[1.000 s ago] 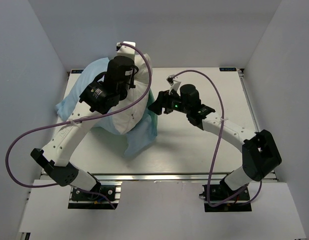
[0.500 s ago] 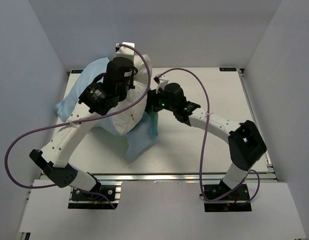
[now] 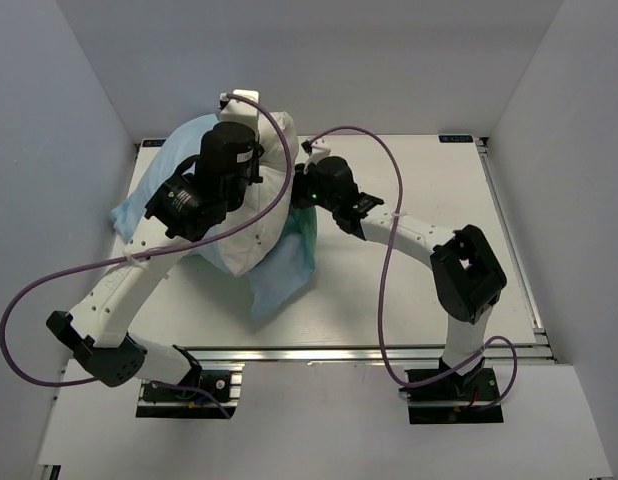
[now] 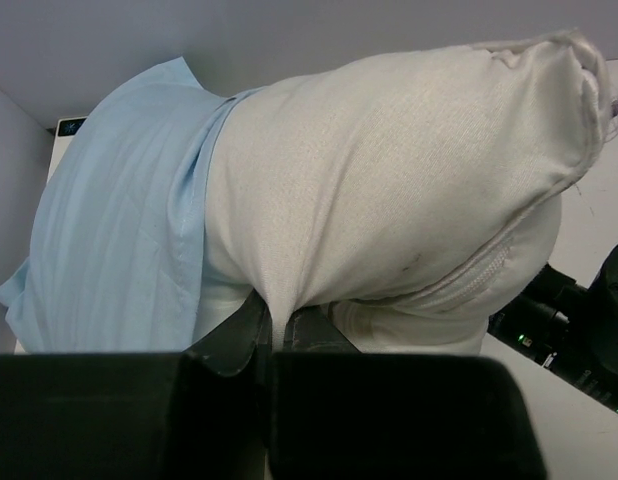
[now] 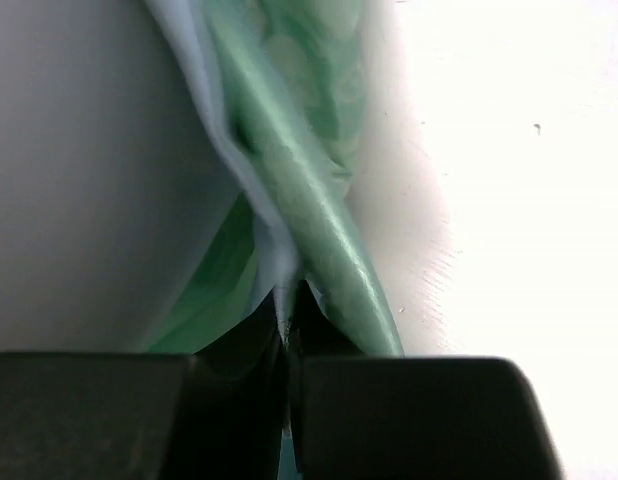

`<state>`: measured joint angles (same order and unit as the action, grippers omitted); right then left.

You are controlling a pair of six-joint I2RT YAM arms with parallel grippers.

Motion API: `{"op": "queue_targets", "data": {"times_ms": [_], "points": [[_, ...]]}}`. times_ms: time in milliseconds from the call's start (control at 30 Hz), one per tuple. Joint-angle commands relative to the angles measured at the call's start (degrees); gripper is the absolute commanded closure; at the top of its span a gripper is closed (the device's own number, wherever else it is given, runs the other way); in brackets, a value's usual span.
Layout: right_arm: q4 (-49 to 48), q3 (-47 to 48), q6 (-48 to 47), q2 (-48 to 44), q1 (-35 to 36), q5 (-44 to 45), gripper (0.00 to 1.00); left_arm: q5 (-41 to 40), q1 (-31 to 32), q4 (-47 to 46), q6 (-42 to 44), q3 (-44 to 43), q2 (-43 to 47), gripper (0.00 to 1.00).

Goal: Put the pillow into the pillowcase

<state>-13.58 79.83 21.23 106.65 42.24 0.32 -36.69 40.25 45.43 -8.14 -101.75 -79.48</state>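
The white pillow (image 3: 257, 218) stands lifted at the table's back left, its lower part inside the light blue pillowcase (image 3: 281, 276). In the left wrist view my left gripper (image 4: 272, 325) is shut on a fold of the pillow (image 4: 389, 190), and the pillowcase (image 4: 119, 230) covers the pillow's left end. My right gripper (image 3: 301, 192) sits against the pillow's right side. In the right wrist view it (image 5: 287, 300) is shut on the pillowcase's edge (image 5: 309, 190), a sea-green and pale blue fold running up from the fingertips.
The white table (image 3: 419, 270) stretches to the right of the bundle. Grey walls close in on three sides. Purple cables (image 3: 389, 250) loop off both arms. The right arm's black wrist (image 4: 579, 330) shows beside the pillow in the left wrist view.
My right arm has reached left to the pillow's side and its open jaws have shut on the pillowcase edge. The left arm has drawn the pillow slightly left and toward the front.
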Motion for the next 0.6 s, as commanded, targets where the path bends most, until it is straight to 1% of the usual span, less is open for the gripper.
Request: {"op": "queue_targets", "data": {"times_ms": [0,33,100,133,167,200,233,267,300,333,367,400,433,467,500,533,567], "points": [[-4.35,2.09,0.83,-1.7,-1.54,-5.74,1.0,-2.69,-0.26,-5.61,0.14,1.9,2.84,1.0],[-3.82,1.21,0.39,-2.84,-2.07,-7.07,1.0,-3.3,-0.26,-6.4,-0.03,2.61,2.49,1.0],[0.12,-1.76,-0.22,-8.11,-4.09,-10.75,1.0,-3.13,-0.35,-7.37,-0.38,4.19,1.09,1.0],[1.44,-3.09,-1.88,-10.21,-5.14,-12.34,1.0,-2.61,-0.35,-8.85,-0.56,6.37,0.65,1.0],[3.2,-3.89,-2.77,-14.76,-6.45,-14.62,1.0,-1.38,-0.7,-9.39,-0.65,7.61,0.04,1.0],[9.83,-3.11,-4.52,-16.98,-10.21,-20.47,1.0,-1.28,-1.05,-10.61,-2.3,9.45,-1.45,1.0],[13.11,-2.23,-5.75,-18.92,-12.33,-23.05,1.0,-1.02,-1.75,-11.67,-3.36,10.6,-2.16,1.0],[16.8,-1.44,-6.11,-22.94,-14.27,-24.3,1.0,1.07,-3.84,-12.55,-4.24,11.66,-2.86,1.0],[21.8,-0.91,-6.55,-25.15,-17.86,-24.75,1.0,3.18,-5.17,-13.52,-5.47,12.71,-3.57,1.0],[23.93,-0.3,-7.69,-27.18,-19.28,-24.66,1.0,5.38,-6.23,-15.18,-5.66,13.68,-4.79,1.0],[25.96,-0.2,-8.83,-31.11,-20.6,-24.75,1.0,6.62,-6.93,-15.98,-5.4,15.78,-5.5,1.0],[29.28,0.06,-9.89,-33.15,-23.31,-26.66,1.0,5.93,-6.94,-16.42,-4.35,16.58,-6.2,1.0],[30.01,0.32,-9.98,-35.0,-24.99,-26.16,1.0,5.14,-6.94,-15.03,-4.51,16.85,-8.65,1.0],[29.06,-0.29,-9.03,-39.2,-26.49,-26.16,1.0,3.57,-7.03,-13.71,-5.3,15.98,-10.32,1.0],[28.7,-0.47,-8.41,-41.07,-30.51,-25.98,1.0,-1.41,-7.2,-12.14,-6.78,15.1,-12.17,1.0],[27.92,-1.08,-7.79,-43.78,-32.29,-25.28,1.0,-4.24,-7.46,-8.99,-7.84,14.14,-16.19,1.0],[27.65,-1.17,-7.53,-44.5,-33.7,-25.02,1.0,-6.45,-8.6,-7.74,-8.2,12.21,-18.32,1.0]]}}
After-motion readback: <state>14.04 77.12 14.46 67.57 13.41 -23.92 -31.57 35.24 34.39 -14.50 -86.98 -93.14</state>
